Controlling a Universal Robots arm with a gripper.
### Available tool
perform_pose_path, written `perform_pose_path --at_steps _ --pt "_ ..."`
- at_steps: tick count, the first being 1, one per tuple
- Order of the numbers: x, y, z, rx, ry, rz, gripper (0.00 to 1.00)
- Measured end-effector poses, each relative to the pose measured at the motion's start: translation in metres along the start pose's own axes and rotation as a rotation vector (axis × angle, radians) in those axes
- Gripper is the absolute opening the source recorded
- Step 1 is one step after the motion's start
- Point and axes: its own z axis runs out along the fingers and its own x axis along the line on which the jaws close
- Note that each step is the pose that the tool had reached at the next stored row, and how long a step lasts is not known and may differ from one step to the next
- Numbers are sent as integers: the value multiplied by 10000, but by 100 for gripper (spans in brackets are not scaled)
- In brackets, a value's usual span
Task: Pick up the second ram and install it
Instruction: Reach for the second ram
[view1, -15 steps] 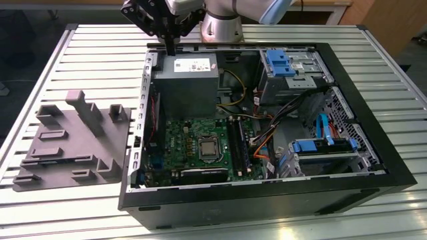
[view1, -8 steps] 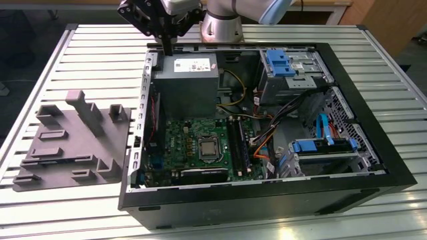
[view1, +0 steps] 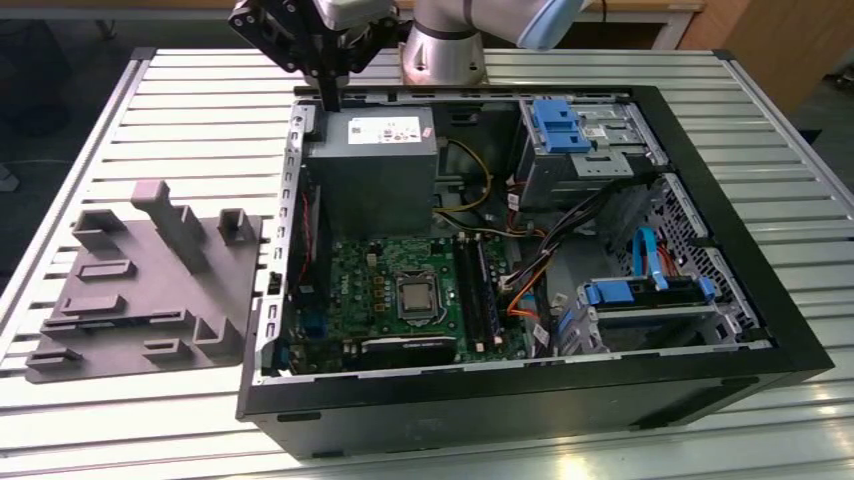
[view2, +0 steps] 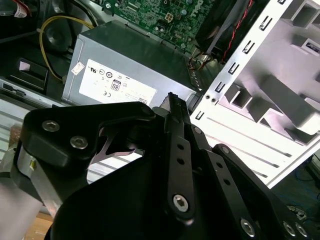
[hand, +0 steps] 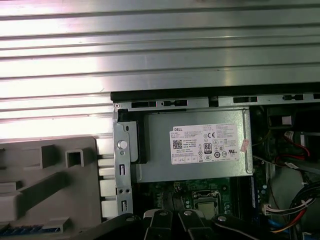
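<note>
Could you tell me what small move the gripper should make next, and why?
Probably a sideways shift toward the grey plastic tray on the exterior view's left: the black gripper hangs shut over the silver power supply box, and the first wrist view shows what may be the second ram, a blue-green strip in that tray.

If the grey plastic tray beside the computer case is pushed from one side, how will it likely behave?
The grey tray would probably slide, not tip: it lies flat and wide on the slatted table. It looks like stiff moulded plastic, likely light for its size. Its base may catch on the grooves.
</note>
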Motion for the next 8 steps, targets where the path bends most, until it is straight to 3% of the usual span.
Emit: perform_pose_path --at_steps 8 --pt "44 -3 -2 1 0 0 11"
